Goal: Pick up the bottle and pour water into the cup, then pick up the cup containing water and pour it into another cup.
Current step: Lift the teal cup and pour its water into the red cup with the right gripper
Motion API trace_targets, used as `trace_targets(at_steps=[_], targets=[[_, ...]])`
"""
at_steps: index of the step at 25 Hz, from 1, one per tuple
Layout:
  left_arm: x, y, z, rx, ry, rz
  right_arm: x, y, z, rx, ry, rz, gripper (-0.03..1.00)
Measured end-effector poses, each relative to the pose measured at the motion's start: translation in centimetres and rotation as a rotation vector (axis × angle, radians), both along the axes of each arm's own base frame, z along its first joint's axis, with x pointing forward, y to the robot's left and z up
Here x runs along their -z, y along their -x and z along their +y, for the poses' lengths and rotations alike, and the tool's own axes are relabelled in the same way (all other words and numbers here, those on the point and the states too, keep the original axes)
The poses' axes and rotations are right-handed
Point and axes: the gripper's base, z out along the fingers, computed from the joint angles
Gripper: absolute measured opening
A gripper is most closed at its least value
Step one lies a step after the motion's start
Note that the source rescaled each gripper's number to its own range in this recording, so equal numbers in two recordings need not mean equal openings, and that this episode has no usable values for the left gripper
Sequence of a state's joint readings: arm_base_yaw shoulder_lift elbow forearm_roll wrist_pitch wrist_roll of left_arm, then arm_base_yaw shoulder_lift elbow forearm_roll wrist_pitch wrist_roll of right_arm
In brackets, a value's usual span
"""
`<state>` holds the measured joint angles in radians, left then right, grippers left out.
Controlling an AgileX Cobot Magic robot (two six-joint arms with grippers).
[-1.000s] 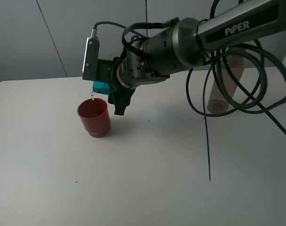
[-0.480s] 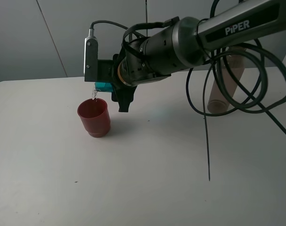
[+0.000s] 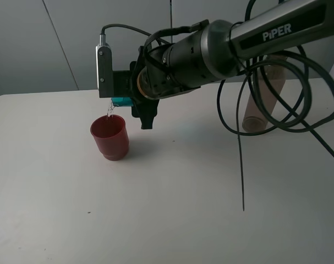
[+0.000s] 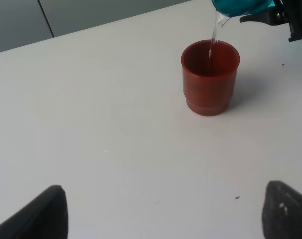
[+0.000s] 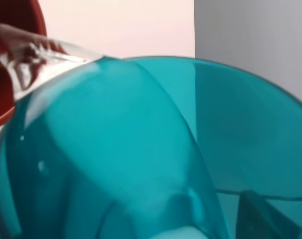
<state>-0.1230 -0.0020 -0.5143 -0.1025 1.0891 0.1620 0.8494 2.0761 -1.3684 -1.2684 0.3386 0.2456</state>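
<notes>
White counter [image 3: 155, 220] fills the lower frame, matte and evenly lit, with only soft shadows on it. Behind it, across the top, there's a plain grey wall [image 3: 23, 44] in panels. One dark seam [image 3: 60, 44] slants at upper left, and another [image 3: 170, 14] drops straight at top centre.

The high exterior camera looks down over the white table [image 3: 172, 220], sharing the squat dark red plastic cup [image 3: 110, 140] with the left wrist camera (nearer, angled down), while the right wrist lens sits almost against the small teal translucent plastic tumbler [image 5: 141, 149], apparently aimed downward.
</notes>
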Motion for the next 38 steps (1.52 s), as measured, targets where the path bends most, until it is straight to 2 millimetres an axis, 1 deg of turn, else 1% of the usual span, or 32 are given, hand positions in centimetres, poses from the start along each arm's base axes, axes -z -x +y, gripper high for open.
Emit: trace_targets(at_steps=[15,32,38], targets=[[0.00,0.00,0.00,0.000,0.000,0.000,-0.21,-0.17,0.02,-0.042,0.046,-0.051,0.05],[0.00,0.00,0.00,0.000,0.000,0.000,-0.64,-0.44,0.17,-0.127,0.128,-0.147,0.05],[0.00,0.00,0.00,0.000,0.000,0.000,-0.08,-0.71,0.06,-0.132,0.181,-0.179,0.05]])
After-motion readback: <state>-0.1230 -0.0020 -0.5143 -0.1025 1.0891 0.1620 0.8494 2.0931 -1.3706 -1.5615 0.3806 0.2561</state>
